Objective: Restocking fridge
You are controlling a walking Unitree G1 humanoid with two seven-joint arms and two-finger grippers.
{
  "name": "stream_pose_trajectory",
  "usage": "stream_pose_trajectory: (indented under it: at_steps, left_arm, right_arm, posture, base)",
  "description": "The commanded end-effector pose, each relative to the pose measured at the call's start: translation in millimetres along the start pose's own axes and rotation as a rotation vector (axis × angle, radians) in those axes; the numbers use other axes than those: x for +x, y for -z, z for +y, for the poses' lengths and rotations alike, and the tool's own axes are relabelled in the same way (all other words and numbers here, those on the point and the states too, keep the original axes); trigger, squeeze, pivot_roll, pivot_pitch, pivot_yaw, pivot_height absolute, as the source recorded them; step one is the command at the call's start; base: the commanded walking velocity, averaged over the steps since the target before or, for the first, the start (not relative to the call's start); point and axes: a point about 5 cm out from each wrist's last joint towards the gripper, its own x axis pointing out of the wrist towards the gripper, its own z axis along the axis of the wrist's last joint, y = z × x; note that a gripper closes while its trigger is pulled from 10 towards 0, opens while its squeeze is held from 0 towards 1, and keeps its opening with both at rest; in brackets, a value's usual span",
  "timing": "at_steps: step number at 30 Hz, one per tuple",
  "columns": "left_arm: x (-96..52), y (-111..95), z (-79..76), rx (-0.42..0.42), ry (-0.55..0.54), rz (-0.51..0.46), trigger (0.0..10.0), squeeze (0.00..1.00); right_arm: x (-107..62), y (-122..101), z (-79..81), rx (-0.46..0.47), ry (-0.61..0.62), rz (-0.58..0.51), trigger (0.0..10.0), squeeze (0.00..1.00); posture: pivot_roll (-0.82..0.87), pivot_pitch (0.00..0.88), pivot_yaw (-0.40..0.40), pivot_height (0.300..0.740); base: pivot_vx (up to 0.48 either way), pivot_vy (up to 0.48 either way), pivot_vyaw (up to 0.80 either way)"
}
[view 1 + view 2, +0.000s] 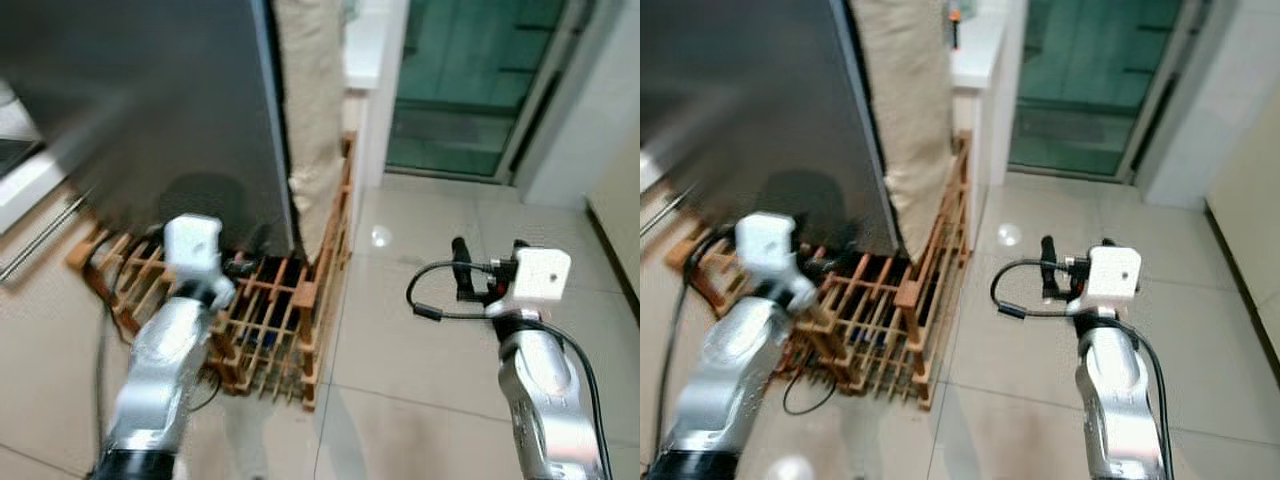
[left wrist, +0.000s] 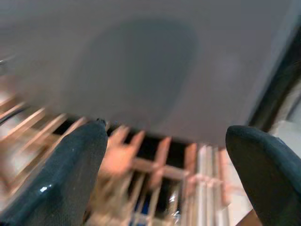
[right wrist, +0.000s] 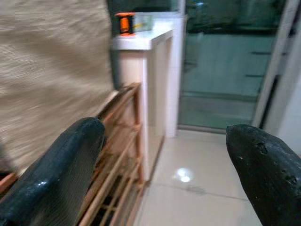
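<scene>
Both arms raised in front of the robot; head views slightly blurred, left wrist view heavily blurred.

Left gripper [image 2: 164, 155]: fingers spread wide, nothing between them. Directly ahead of it stands the tall dark grey fridge [image 1: 150, 110], its flat front door close in front of the fingertips; contact cannot be judged. Below and just beyond the fingers lies a low slatted wooden rack [image 1: 270, 320], on which the fridge stands. A black cable [image 1: 100, 360] trails on the floor beside the left arm.

Right gripper [image 3: 164, 165]: fingers spread wide, holding nothing, held above the pale glossy floor tiles [image 1: 420, 340], well apart from the fridge. A looped black cable [image 1: 430, 300] hangs at its wrist. Ahead of it to its left: a beige woven cloth panel [image 3: 51, 70] against the fridge side, then a white counter unit [image 3: 150, 84] with a small orange object [image 3: 124, 22] on top, too blurred to identify. Straight ahead, farther off, a green-tinted glass door [image 3: 225, 70].
</scene>
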Motion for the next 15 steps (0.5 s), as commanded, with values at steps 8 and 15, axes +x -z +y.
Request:
stream_pose_trajectory:
  at_steps: [8, 15]
  left_arm:
    - [12.7, -26, -32.4, 0.04, 0.075, -0.102, 10.0, 0.0]
    - [16.5, -28, -36.6, 0.027, 0.091, -0.098, 10.0, 0.0]
  right_arm:
    - [11.3, 0, 6.9, -0.04, -0.064, 0.015, 10.0, 0.0]
    - [14.3, -1, 8.1, -0.052, -0.079, 0.012, 10.0, 0.0]
  posture:
    - [-0.09, 0.011, 0.026, 0.74]
    - [-0.1, 0.016, 0.028, 0.74]
  base:
    - [0.0, -0.299, 0.43]
    - [0.0, -0.456, 0.65]
